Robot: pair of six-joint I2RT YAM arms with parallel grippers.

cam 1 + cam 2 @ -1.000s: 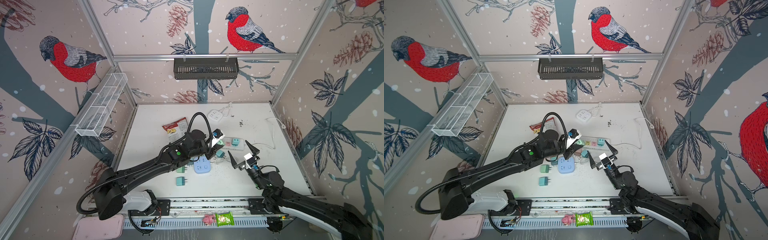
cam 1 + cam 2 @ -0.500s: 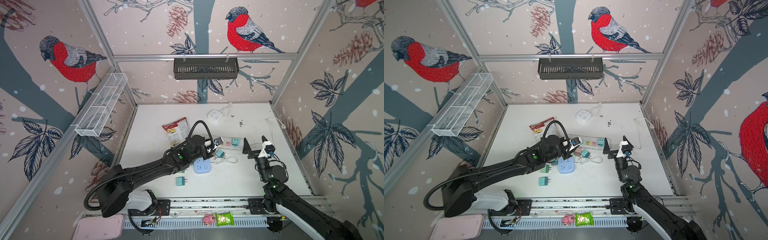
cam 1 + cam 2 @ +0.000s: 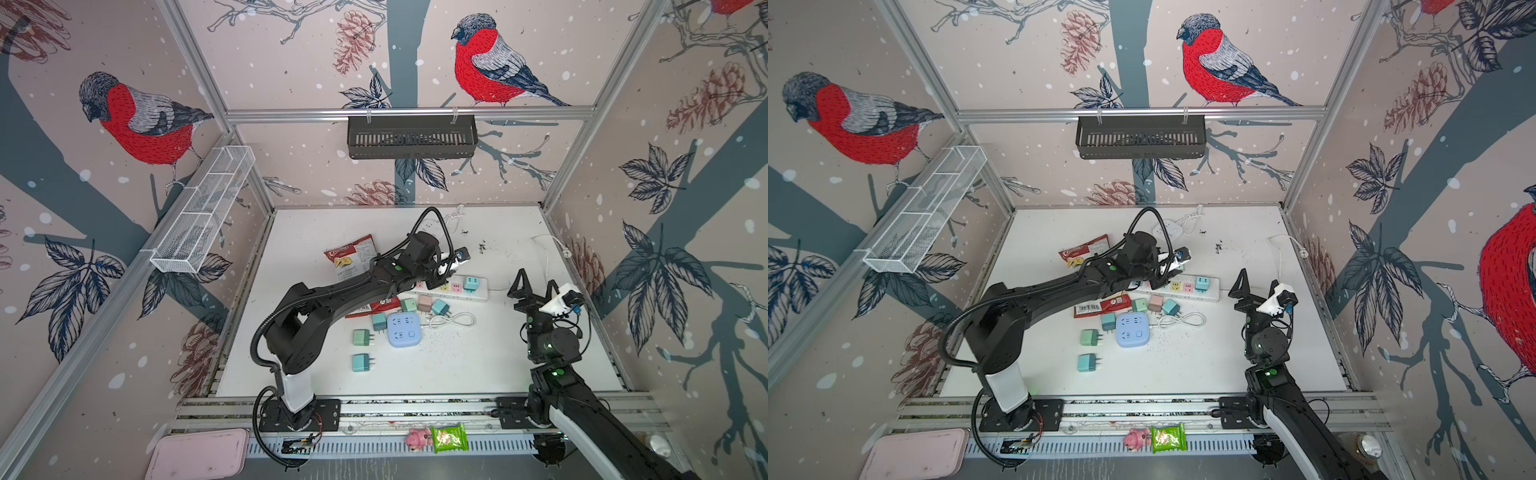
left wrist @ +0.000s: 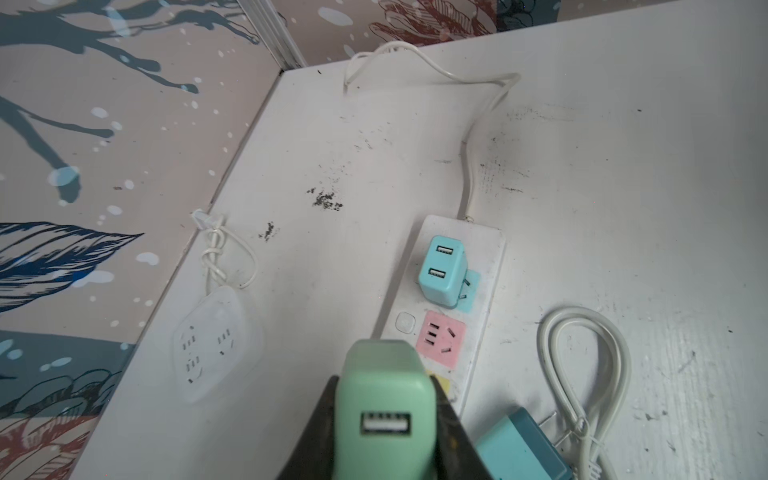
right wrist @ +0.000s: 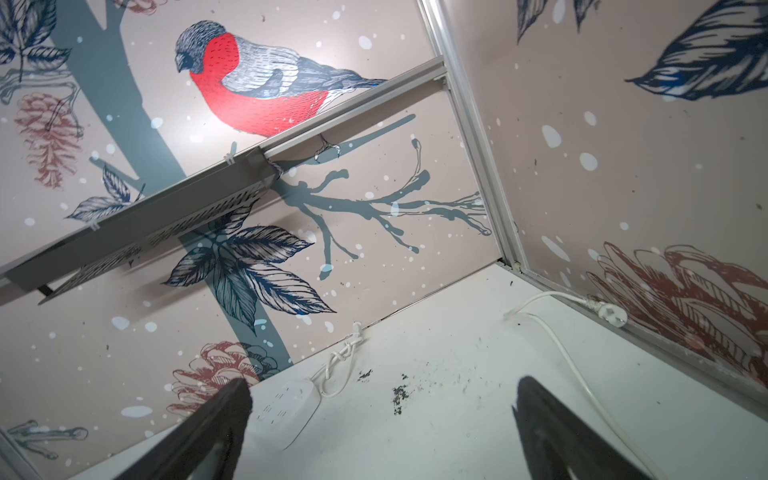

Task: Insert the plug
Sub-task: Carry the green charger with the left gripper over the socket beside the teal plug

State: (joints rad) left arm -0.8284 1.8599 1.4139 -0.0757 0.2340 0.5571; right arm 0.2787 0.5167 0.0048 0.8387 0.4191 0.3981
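left gripper (image 4: 386, 428) clamped on the green plug (image 4: 382, 374); right gripper (image 5: 386, 428) spread wide and empty.
the green plug sits between the black fingers (image 4: 318, 436), usb port facing the wrist camera, over the white power strip (image 4: 490, 257) at its yellow socket (image 4: 442, 386), just beside the pink socket (image 4: 442, 338); whether its prongs are in cannot be told. a blue plug (image 4: 440, 270) is seated further along the strip. the right gripper hangs above the table (image 3: 478, 365), right of the strip and well apart from it.
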